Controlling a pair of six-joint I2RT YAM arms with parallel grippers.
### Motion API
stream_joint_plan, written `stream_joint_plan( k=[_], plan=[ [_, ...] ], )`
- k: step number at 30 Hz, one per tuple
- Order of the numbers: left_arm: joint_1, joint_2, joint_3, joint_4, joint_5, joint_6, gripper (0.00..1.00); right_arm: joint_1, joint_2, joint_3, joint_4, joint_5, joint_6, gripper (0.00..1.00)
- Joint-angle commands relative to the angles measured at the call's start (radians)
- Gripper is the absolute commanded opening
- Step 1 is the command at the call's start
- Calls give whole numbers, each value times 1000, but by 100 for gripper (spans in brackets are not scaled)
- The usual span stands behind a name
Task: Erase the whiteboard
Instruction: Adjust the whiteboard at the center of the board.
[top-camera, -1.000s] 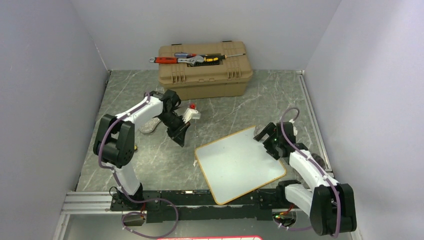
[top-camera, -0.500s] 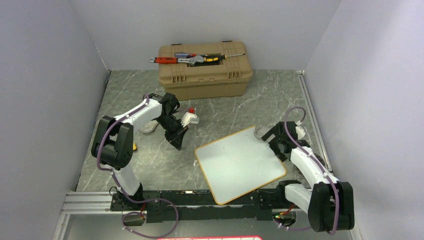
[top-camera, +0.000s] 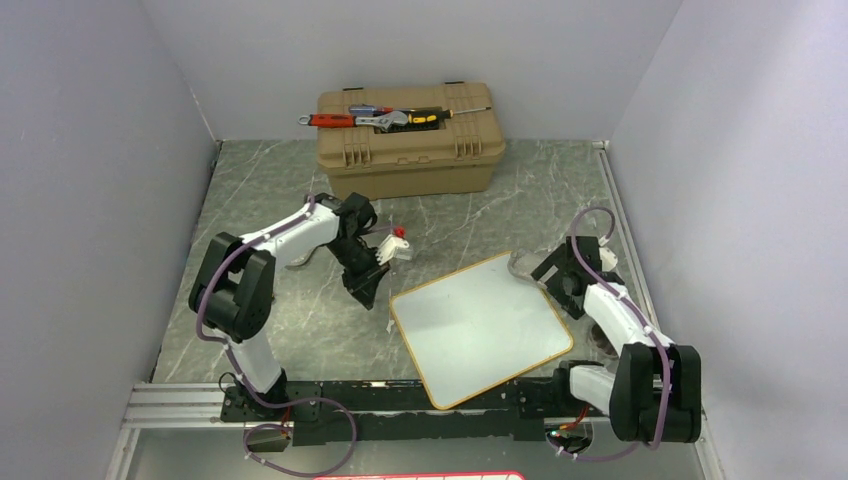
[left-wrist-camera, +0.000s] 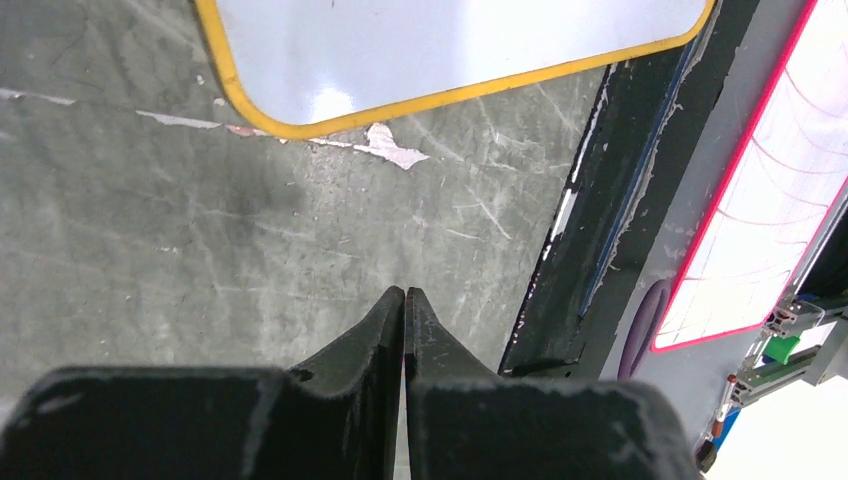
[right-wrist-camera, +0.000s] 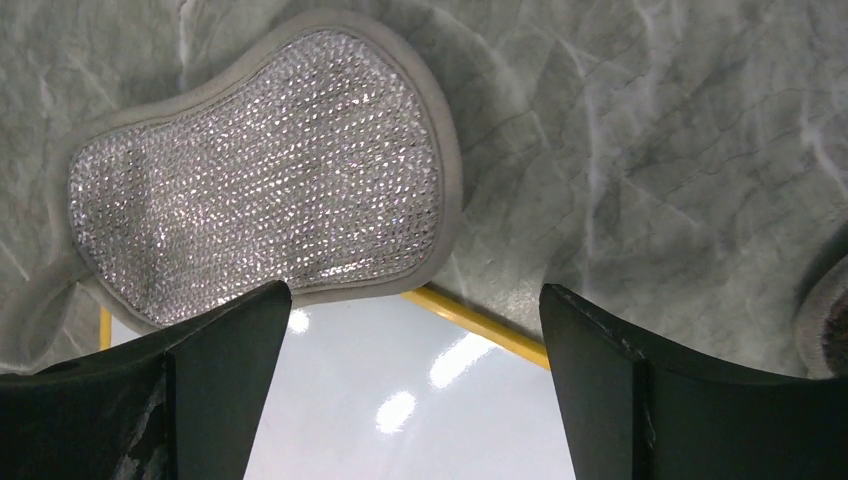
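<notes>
One whiteboard (top-camera: 480, 325) is counted, lying flat on the grey marbled counter (top-camera: 260, 190) at the near middle, turned at an angle, between the two arms. One tan toolbox (top-camera: 410, 150) is set at the far edge, with a handful of tools (top-camera: 375, 118) laid on its lid; their exact number cannot be told. Two end effectors are seen. Grey scrubbing pads are counted as two for certain: one (top-camera: 297, 258) beside the left arm and one (top-camera: 520, 265) at the board's far right corner. A third rounded grey shape (top-camera: 600, 340) by the right arm is too hidden to be named.

Only in the left wrist view is the left end effector (left-wrist-camera: 404, 295) shown with its fingers pressed together and nothing between them, above bare counter, near the board's yellow rim (left-wrist-camera: 300, 125). A torn white scrap (left-wrist-camera: 385, 148) on the counter is made plain there.

Only in the right wrist view is the right end effector (right-wrist-camera: 412, 290) shown with its fingers spread wide, hovering above the silvery woven pad (right-wrist-camera: 260, 190), whose near edge overlaps the board's corner. The glossy white surface (right-wrist-camera: 400, 400) is seen below it.
</notes>
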Motion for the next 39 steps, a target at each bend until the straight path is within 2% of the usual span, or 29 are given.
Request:
stream_joint_plan(
  k=[1,6,9,14,19,23,26,29,31,34,39],
  plan=[
    [-19,23,9,25,22,18,10,-19,9,-14,12,-58,-18,100],
    [-61,22,-28,62,-34,28,12,-2,21,-139,110,-205,60,100],
    [-65,29,-41,73,-89,45,12,78,0,-174,134,-247,146,100],
    [-69,15,-124,105,-127,62,13,308,-53,-172,118,-203,320,100],
    [-79,9,-194,168,-188,68,13,391,-66,-178,134,-182,398,100],
    [-56,20,-212,186,-238,72,12,464,20,-145,221,-178,431,100],
    [-22,20,-208,180,-224,79,12,544,154,-43,283,-165,424,100],
    [24,18,-181,146,-175,82,11,578,294,176,177,-91,325,100],
    [52,15,-146,101,-138,89,11,584,304,245,123,-56,283,100],
    [104,-10,-83,26,-71,103,10,609,199,271,31,50,252,100],
    [200,-6,72,-61,3,108,9,602,32,227,-124,135,255,100]
  ],
)
